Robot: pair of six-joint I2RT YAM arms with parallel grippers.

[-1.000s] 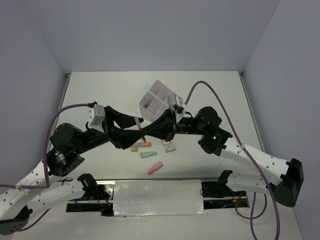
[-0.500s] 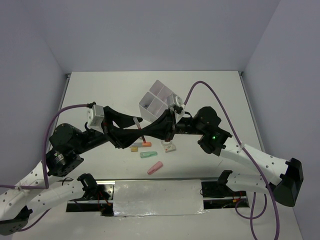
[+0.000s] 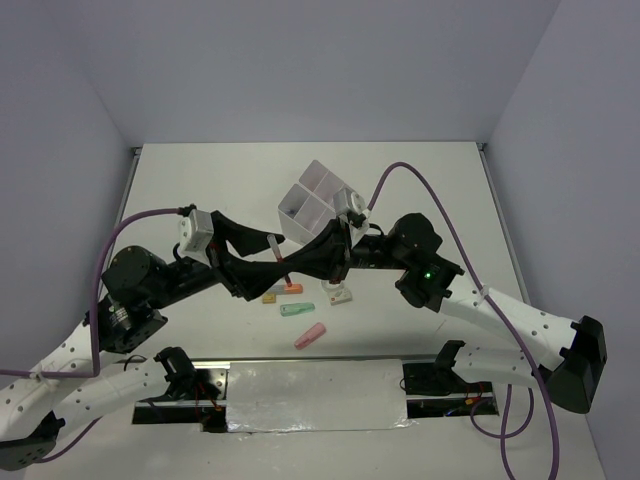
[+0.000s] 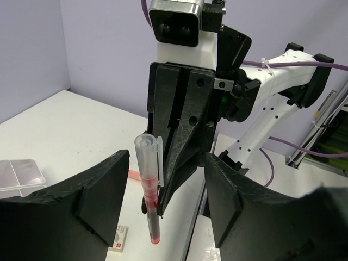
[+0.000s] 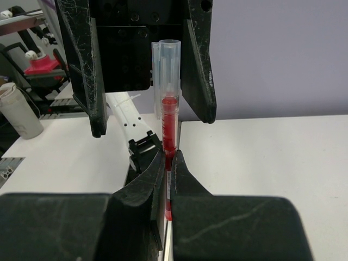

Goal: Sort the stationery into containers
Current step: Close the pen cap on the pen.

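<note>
**We hold a red pen (image 5: pixel 169 109) up in mid-air, between the two arms.**

The right jaws are clenched on the pen's lower end, so it stands almost upright with its clear capped top free. The left jaws stand released, one finger on each side of that free top and touching neither side, as the left wrist view shows. We judge this to be a handover: the pen is raised clear of the desk (image 3: pixel 200 190) so the left jaws have room to close on it. The box (image 3: pixel 315 200) sits on the desk just beyond the meeting point, close enough for a short carry. An orange marker (image 3: pixel 290 290), a green marker (image 3: pixel 297 309) and a pink marker (image 3: pixel 310 336) lie unsorted on the desk below.
</note>
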